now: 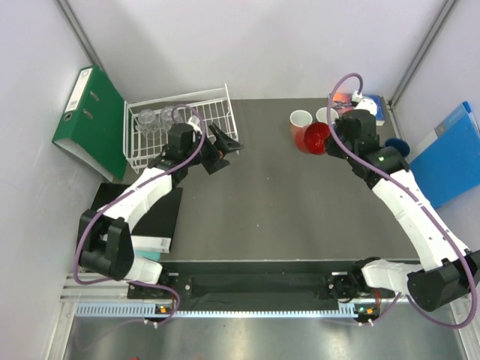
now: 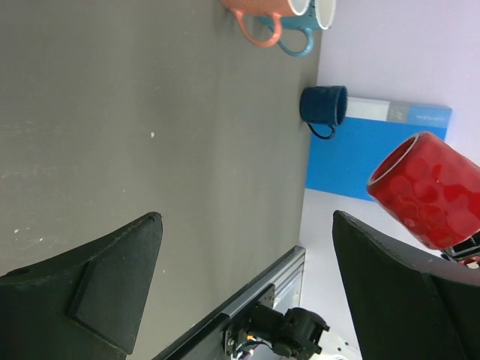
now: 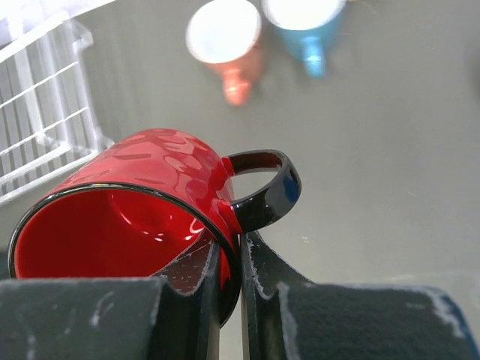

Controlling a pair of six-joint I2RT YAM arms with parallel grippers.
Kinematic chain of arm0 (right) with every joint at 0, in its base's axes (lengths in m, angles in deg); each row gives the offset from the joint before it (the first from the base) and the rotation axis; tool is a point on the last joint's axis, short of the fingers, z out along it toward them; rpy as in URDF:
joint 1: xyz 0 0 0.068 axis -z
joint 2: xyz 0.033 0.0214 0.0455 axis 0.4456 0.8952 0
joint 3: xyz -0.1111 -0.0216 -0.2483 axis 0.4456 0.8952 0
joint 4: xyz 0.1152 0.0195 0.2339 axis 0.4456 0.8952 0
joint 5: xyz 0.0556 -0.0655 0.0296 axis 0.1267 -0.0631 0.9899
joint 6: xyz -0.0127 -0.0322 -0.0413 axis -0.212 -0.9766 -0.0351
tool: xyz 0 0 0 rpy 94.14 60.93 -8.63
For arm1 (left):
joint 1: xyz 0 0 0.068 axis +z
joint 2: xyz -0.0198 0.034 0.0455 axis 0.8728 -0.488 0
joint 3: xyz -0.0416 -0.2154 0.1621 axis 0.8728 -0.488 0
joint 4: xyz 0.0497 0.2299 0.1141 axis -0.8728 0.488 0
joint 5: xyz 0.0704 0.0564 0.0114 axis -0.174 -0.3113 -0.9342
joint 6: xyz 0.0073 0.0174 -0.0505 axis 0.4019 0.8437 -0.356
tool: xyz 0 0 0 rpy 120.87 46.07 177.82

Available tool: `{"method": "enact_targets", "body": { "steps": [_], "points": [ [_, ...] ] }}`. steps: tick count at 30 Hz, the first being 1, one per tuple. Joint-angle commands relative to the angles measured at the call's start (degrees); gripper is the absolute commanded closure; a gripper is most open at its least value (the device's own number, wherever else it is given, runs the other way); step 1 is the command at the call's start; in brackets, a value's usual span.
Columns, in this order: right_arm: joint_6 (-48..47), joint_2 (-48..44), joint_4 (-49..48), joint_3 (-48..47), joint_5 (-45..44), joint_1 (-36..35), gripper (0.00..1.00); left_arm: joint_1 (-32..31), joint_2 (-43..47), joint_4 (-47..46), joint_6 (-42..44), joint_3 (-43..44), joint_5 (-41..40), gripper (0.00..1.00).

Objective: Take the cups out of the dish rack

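Unloading at a late stage. The dish rack (image 1: 214, 109) stands at the far left of the desk (image 1: 277, 202), beside a green binder (image 1: 94, 112). Well apart from the rack, toward the far right, the orange mug (image 1: 301, 120) and light blue mug (image 1: 326, 114) stand close together. The dark blue mug (image 1: 396, 144) sits farther still from the rack, by a blue folder (image 1: 450, 154). The right pincer (image 3: 229, 255) is clamped on the rim of the red mug (image 3: 150, 195) next to its handle, the mug tipped on its side higher than the orange one. The left pincer (image 1: 221, 146) is spread wide and holds nothing, just off the rack's right side.

By this reading four mugs are out, one not yet set down, and two glass tumblers (image 1: 146, 118) are left in the rack. The tumblers are faint against the wire, and a cable crosses one. The red mug is held clear of the desk. Both wrist views crop the orange and light blue mugs
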Motion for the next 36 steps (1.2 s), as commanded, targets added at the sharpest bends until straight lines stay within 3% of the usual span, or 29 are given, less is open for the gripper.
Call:
{"method": "enact_targets", "body": {
  "steps": [1,6,13,22,36],
  "points": [
    [5.03,-0.18,-1.17,-0.8,-4.17,6.71,1.0,-0.27,1.55,3.58,2.28,0.17,-3.28,0.01],
    [7.23,4.9,0.24,1.4,-6.89,13.65,1.0,-0.36,0.42,9.89,2.73,2.01,-5.57,0.01],
    [11.36,13.96,2.09,0.26,-8.73,16.83,1.0,-0.44,-4.15,20.44,3.08,5.53,-7.59,0.01],
    [13.39,24.43,3.23,-2.73,-7.16,24.56,1.0,-1.5,-6.35,22.31,3.78,7.29,-7.86,0.01],
    [11.9,36.38,6.56,-13.8,-5.83,28.0,1.0,-1.59,-8.81,23.71,3.96,8.34,-7.95,0.01]
  ]
}}
